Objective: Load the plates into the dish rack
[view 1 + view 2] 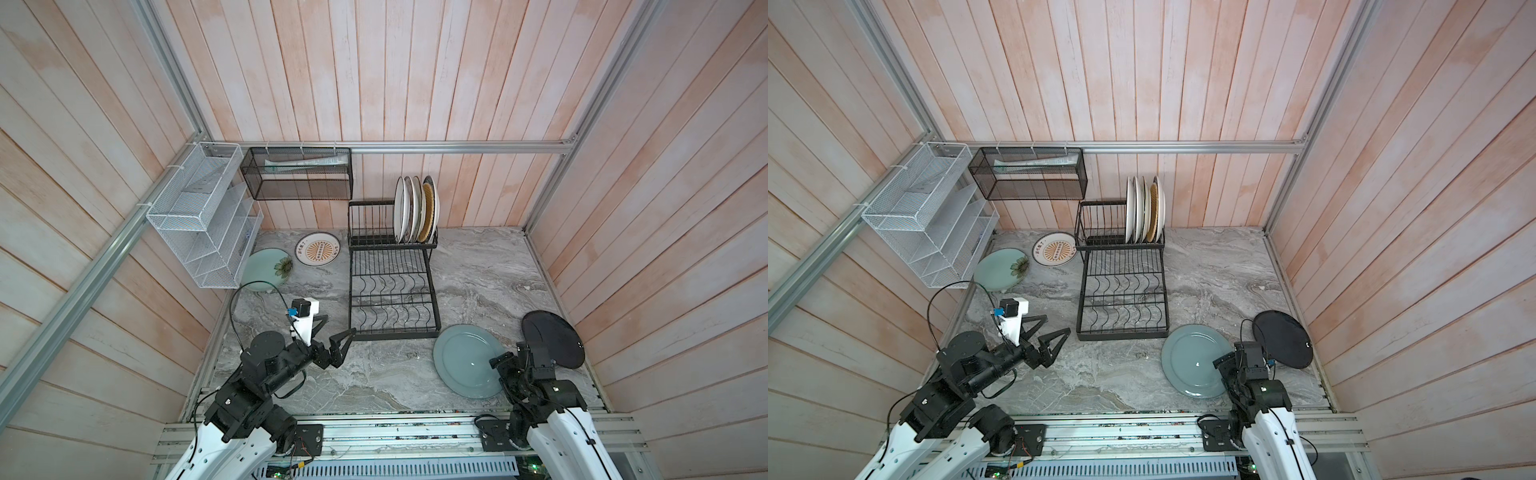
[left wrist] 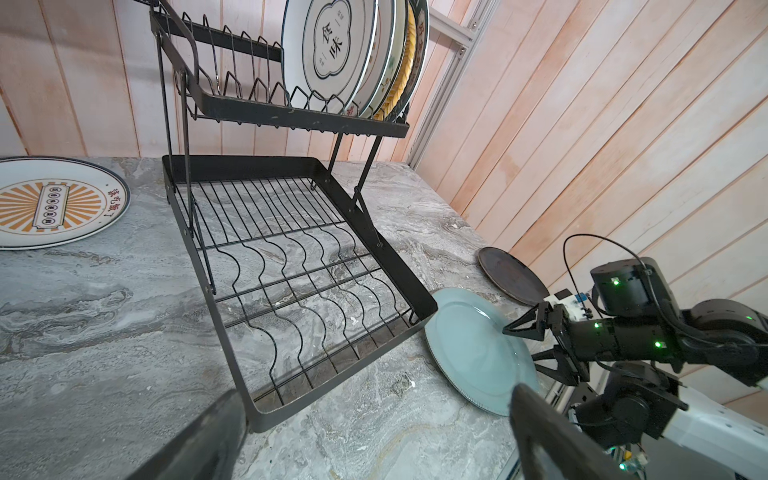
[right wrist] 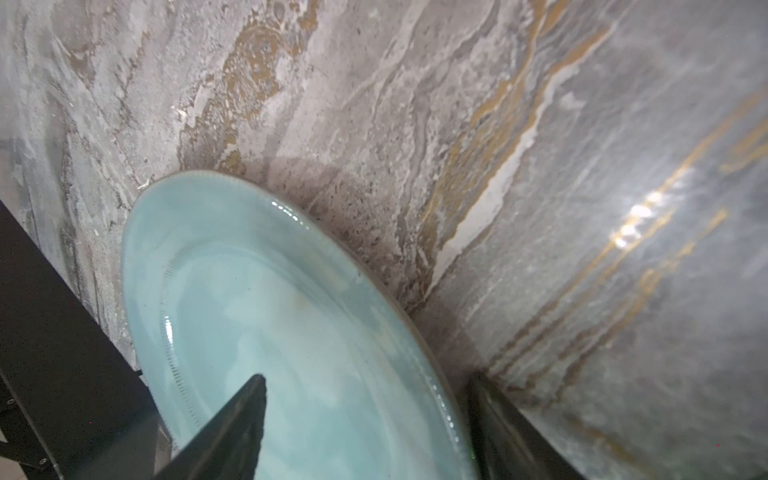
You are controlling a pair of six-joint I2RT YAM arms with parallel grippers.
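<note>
The grey-blue plate (image 1: pixel 465 359) (image 1: pixel 1196 359) lies on the marble at the front right, next to the dish rack (image 1: pixel 392 334). My right gripper (image 1: pixel 498 365) (image 3: pixel 368 380) is open and straddles its near rim. One finger is over the plate's face (image 3: pixel 270 299) and the other is outside the rim. The black plate (image 1: pixel 552 338) lies beside the right wall. Several plates (image 1: pixel 415 212) stand in the rack's upper tier. The sunburst plate (image 1: pixel 318 248) and the pale green plate (image 1: pixel 266 270) lie at the back left. My left gripper (image 1: pixel 338 325) (image 2: pixel 374 395) hovers open and empty at the rack's front left corner.
A white mesh organizer (image 1: pixel 203 216) and a black mesh basket (image 1: pixel 297 174) hang on the back left walls. Plank walls close in the marble top on three sides. The rack's lower tier (image 2: pixel 291 257) holds nothing.
</note>
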